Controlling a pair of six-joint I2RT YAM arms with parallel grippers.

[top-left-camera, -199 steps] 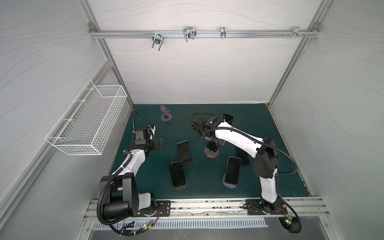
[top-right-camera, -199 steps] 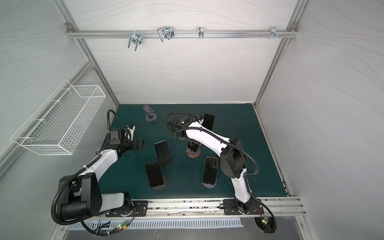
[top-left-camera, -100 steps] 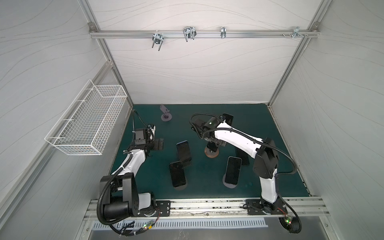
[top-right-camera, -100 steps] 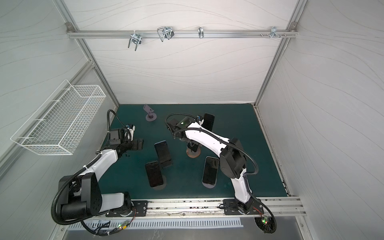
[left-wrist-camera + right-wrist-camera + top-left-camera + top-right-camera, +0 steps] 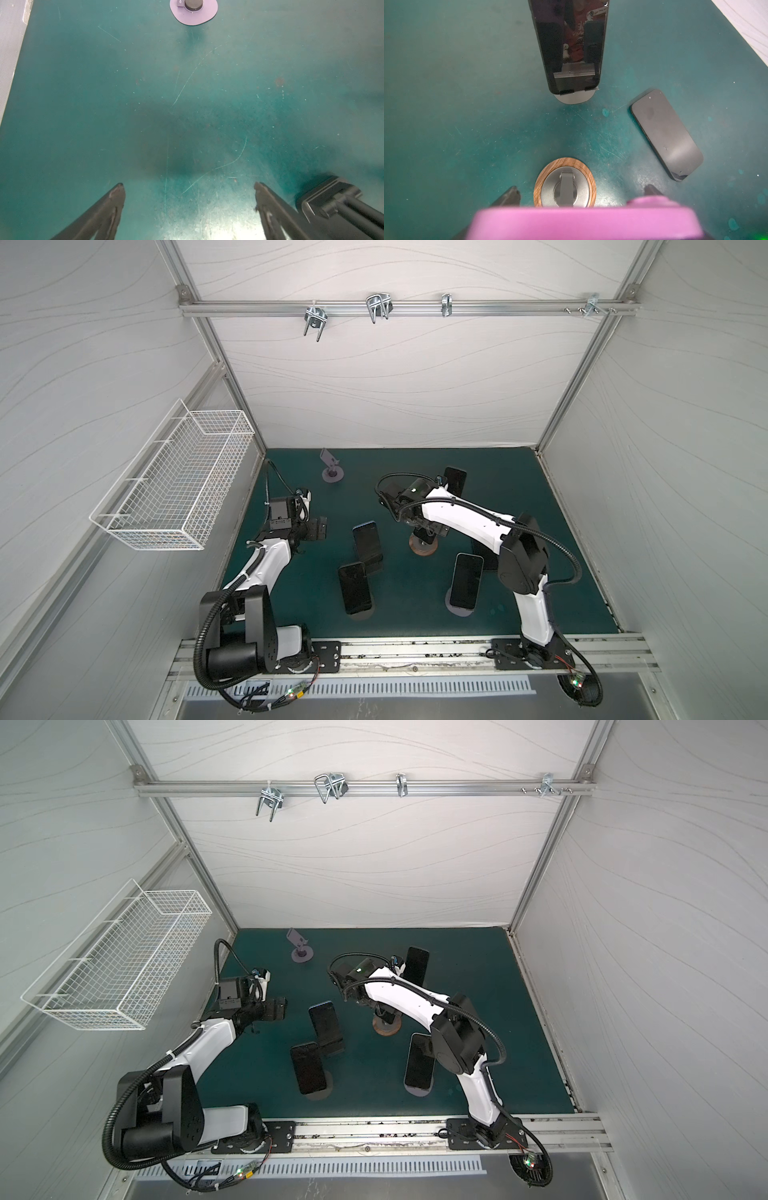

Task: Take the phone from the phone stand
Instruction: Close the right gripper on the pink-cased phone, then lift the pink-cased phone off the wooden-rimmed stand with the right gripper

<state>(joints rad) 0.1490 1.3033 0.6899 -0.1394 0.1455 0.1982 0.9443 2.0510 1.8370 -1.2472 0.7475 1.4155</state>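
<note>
Two robot arms over a dark green mat (image 5: 407, 614), read here as a clock face from above: twelve at the back wall, six at the arm bases.

Near centre, a shade toward two o'clock, a wood-ringed stand (image 5: 564, 161) with the right gripper (image 5: 582, 192) directly above it. Close to the wrist camera, a blurred pink phone (image 5: 583, 222), probably the one to take off and apparently seated on that stand. Right fingers spread wide, one to each side of the pink edge, likely for a grip across the width and a straight lift clear of the cradle. Impossible to tell whether pressing on it or only flanking it.

Left gripper (image 5: 189, 188) far out at nine o'clock, fingers wide apart and empty over bare mat, seemingly parked out of the way.

Four dark phones leaning back on other stands:
- far phone (image 5: 455, 483) at one o'clock, bottom edge caught on two small lips, hence the steady backward lean
- centre phone (image 5: 368, 543) close in at nine
- front phone (image 5: 354, 587) at seven
- five o'clock phone (image 5: 467, 587)

Flat phone (image 5: 666, 135) lying on the mat at four o'clock, partly under the right arm in both top views. Empty grey stand (image 5: 331, 472) at eleven o'clock. White wire basket (image 5: 178, 485) on the left wall.

No brand, label or writing readable anywhere; only murky reflections on the one o'clock screen.
</note>
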